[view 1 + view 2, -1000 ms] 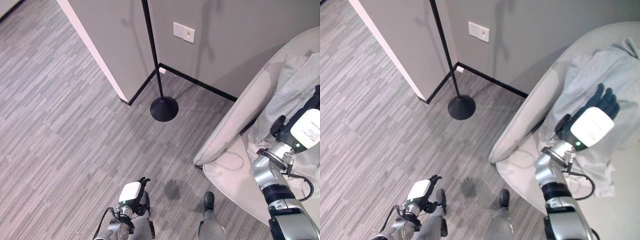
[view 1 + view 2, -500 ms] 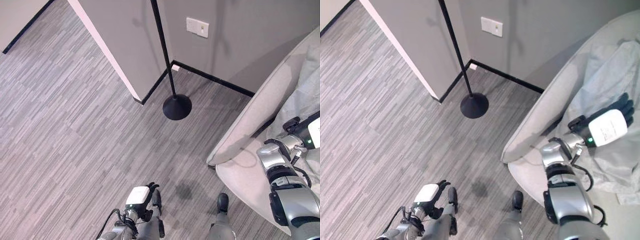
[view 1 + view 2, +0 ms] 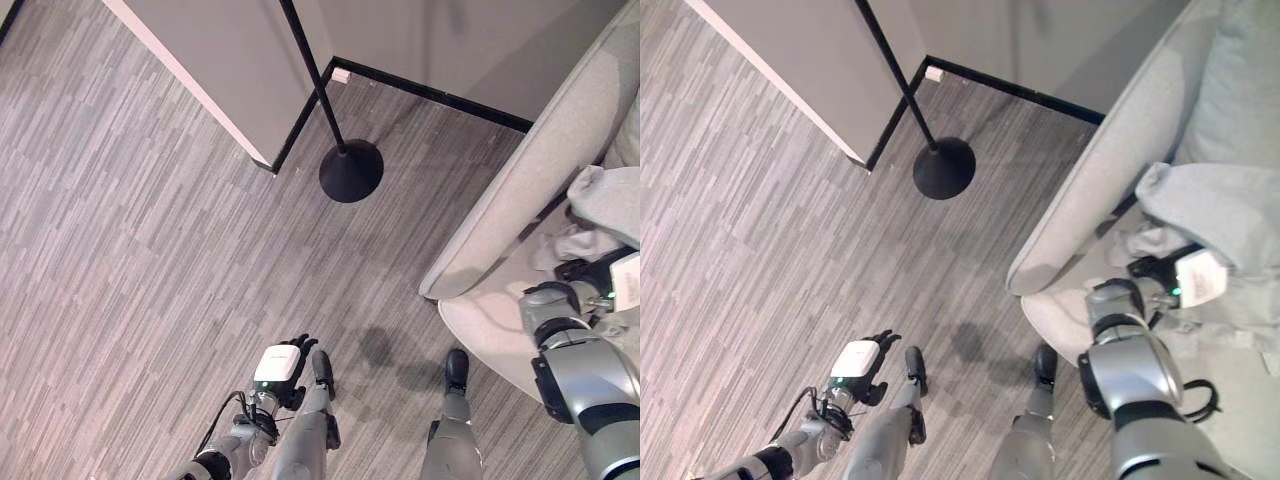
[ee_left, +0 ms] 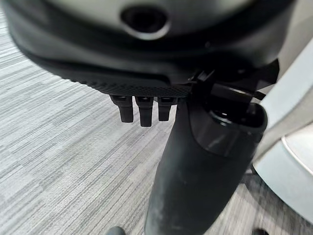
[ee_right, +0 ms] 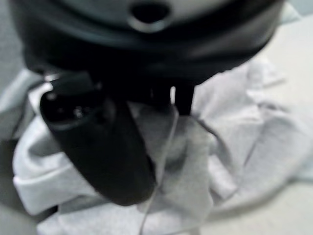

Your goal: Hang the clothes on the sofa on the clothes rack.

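Left eye view: the clothes rack, a thin black metal pole on a round black base (image 3: 350,170), stands by the wall corner with nothing seen hanging on the part in view; the left hand (image 3: 283,368) hangs low over the grey wood-grain floor (image 3: 140,250), well apart from the rack.
Right eye view: the rumpled pale grey garment (image 3: 1225,215) lies bunched on the rounded light grey fabric sofa (image 3: 1110,160), with the right hand (image 3: 1185,280) in among its folds.
Left wrist view: the left hand's fingers (image 4: 141,109) are relaxed and hold nothing.
Right wrist view: the right hand's thumb and fingers pinch a fold of the garment.
Progress: pick-up is under way; lifting, carrying and hanging remain.
Containers: the sofa holds the garment.
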You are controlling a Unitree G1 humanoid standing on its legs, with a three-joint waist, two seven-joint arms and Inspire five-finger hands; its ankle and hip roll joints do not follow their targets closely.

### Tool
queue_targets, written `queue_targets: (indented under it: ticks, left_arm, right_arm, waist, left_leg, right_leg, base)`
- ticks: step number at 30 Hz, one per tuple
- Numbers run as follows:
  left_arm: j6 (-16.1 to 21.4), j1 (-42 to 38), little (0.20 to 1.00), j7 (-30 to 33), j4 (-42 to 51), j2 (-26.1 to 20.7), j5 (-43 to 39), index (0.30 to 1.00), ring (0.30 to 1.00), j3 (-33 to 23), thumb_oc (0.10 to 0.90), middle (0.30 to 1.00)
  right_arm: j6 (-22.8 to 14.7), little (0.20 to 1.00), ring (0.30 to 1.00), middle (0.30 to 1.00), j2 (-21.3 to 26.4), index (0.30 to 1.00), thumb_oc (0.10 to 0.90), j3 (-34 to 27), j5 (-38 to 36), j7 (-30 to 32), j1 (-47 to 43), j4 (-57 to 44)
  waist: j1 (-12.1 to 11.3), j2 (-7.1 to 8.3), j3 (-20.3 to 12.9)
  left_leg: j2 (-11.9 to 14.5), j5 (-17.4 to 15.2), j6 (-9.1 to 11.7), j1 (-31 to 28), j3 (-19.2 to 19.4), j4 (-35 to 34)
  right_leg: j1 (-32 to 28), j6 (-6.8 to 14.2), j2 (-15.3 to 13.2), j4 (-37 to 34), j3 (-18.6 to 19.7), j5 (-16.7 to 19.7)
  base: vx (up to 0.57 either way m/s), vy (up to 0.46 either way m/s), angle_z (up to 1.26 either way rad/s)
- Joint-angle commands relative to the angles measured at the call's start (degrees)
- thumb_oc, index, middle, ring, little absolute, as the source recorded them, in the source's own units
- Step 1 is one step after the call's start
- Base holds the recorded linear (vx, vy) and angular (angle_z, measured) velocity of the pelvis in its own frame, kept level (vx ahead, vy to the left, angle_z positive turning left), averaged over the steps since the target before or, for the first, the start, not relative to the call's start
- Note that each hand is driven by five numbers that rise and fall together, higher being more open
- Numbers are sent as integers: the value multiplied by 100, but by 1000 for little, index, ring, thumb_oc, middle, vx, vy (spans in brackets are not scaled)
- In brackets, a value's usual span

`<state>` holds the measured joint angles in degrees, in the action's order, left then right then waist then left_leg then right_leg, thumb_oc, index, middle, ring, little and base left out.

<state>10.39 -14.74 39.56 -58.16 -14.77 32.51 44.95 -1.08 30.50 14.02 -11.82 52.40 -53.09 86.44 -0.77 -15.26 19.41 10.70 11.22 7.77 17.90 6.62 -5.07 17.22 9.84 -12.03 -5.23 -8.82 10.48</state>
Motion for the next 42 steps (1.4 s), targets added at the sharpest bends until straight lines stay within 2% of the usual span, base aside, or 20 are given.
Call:
queue_targets:
  ticks: [1, 3, 4, 5, 6, 10, 12, 17, 18, 24, 28, 32, 36, 40, 42]
  left_arm:
    - [42, -274, 900, 332, -270, -154, -383, 900, 900, -55, 800, 900]
    - [47, -247, 900, 322, -324, -153, -489, 900, 900, -173, 800, 900]
    - [45, -239, 900, 307, -367, -154, -586, 900, 900, -317, 800, 900]
    - [11, -200, 900, 263, -336, -176, -646, 900, 900, -441, 800, 900]
    - [-63, -23, 900, -46, -198, -252, -702, 900, 900, -676, 800, 900]
    - [-110, 203, 900, -320, 111, -403, -664, 900, 900, -857, 800, 900]
    - [-112, 343, 900, -478, 327, -522, -639, 900, 900, -878, 800, 900]
    - [-67, 618, 900, -766, 535, -614, -611, 900, 900, -960, 800, 900]
    - [-42, 733, 900, -904, 629, -620, -650, 900, 900, -1000, 800, 900]
    - [68, 1037, 900, -1224, 972, -656, -1100, 900, 900, -1222, 800, 900]
    - [97, 1091, 900, -1337, 1247, -716, -1374, 900, 900, -1285, 800, 900]
    - [78, 1120, 900, -1359, 1971, -872, -1684, 900, 900, -1500, 800, 900]
    - [72, 1078, 900, -1006, 2419, -995, -1658, 900, 900, -1748, 800, 900]
    - [33, 1065, 900, -160, 2777, -955, -1853, 900, 900, -2232, 800, 900]
    - [58, 1067, 900, 251, 3287, -1073, -1747, 900, 900, -2448, 800, 900]
  right_arm:
    - [-512, 300, 300, 300, -156, 300, 400, 116, -74, 199, 27, -422]
    - [-676, 300, 300, 300, -389, 300, 400, 47, -168, 220, 339, -815]
    - [-929, 300, 300, 300, -653, 300, 400, -51, -407, 183, 665, -1278]
    - [-1270, 300, 300, 300, -917, 300, 400, -195, -948, 52, 1017, -1957]
    - [-1807, 300, 300, 300, -1594, 300, 400, -130, -1846, -372, 2059, -3628]
    - [-2157, 300, 300, 300, -1815, 300, 400, 383, -2568, -1145, 3022, -5385]
    - [-2235, 300, 300, 300, -1618, 300, 400, 657, -2909, -1659, 3286, -6462]
    - [-2341, 300, 300, 300, -1165, 300, 400, 589, -2986, -2044, 3289, -7760]
    - [-2377, 300, 300, 300, -1002, 300, 400, 473, -2994, -2104, 3251, -8188]
    - [-2408, 300, 300, 300, -535, 300, 400, 360, -3172, -2280, 2843, -8877]
    - [-2336, 300, 300, 300, -293, 300, 400, 518, -3381, -2383, 2405, -8888]
    - [-2205, 300, 300, 300, 28, 300, 400, 839, -3641, -2486, 1831, -9052]
    - [-2237, 300, 300, 300, 200, 300, 400, 1101, -3944, -2600, 1594, -9271]
    - [-2310, 300, 300, 300, 475, 300, 400, 1426, -4281, -2711, 1524, -9613]
    - [-2381, 300, 300, 300, 733, 300, 400, 1633, -4496, -2822, 1465, -9794]
  waist:
    - [-180, 410, -243]
    - [-126, 508, -231]
    - [-69, 599, -227]
    - [-20, 711, -246]
    - [58, 934, -314]
    - [92, 1174, -498]
    - [72, 1315, -668]
    - [34, 1450, -1069]
    - [25, 1483, -1229]
    - [-43, 1570, -1645]
    - [-82, 1621, -1800]
    - [-114, 1702, -1972]
    - [-137, 1777, -2074]
    - [-143, 1862, -2151]
    - [-152, 1909, -2201]
  left_leg:
    - [-22, -308, 105, 194, -116, 7]
    - [-5, -321, 104, 164, -113, 7]
    - [23, -364, 104, 115, -114, 7]
    - [62, -380, 100, 80, -122, 7]
    - [140, -422, 101, -91, -68, 7]
    - [186, -469, 103, -346, 20, 7]
    - [193, -541, 96, -591, 80, 7]
    - [206, -672, 79, -1005, 166, 7]
    - [200, -715, 62, -1124, 175, 7]
    - [200, -797, 40, -1451, 205, 7]
    - [200, -817, 38, -1569, 209, 7]
    - [223, -837, 34, -1730, 207, 7]
    - [246, -846, 42, -1819, 205, 7]
    - [261, -844, 51, -1884, 213, 7]
    - [271, -844, 61, -1913, 223, 7]
  right_leg:
    - [340, -63, 161, 281, 177, -411]
    - [296, -65, 180, 253, 177, -406]
    - [252, -66, 201, 240, 182, -419]
    - [224, -71, 216, 224, 184, -402]
    - [89, -86, 242, 200, 199, -399]
    - [-142, -85, 264, 176, 195, -403]
    - [-382, -74, 277, 146, 207, -424]
    - [-771, -44, 273, 95, 189, -491]
    - [-896, -36, 273, 86, 164, -526]
    - [-1230, -19, 279, 83, 122, -610]
    - [-1350, -16, 285, 88, 99, -630]
    - [-1491, -26, 306, 122, 91, -668]
    - [-1588, -28, 326, 126, 64, -704]
    - [-1637, -30, 332, 133, 39, -716]
    - [-1662, -30, 344, 139, 32, -722]
  base:
    - [-45, -52, 0]
    - [-25, -52, -3]
    - [-23, -67, -2]
    - [-19, -108, -5]
    - [-16, -93, -11]
    - [37, -46, -15]
    - [82, -31, 0]
    - [93, 11, -1]
    - [96, 41, -2]
    - [64, 35, 0]
    - [10, 19, -1]
    - [11, 25, -2]
    - [1, 8, -3]
    - [0, 0, 0]
    - [0, 0, 0]
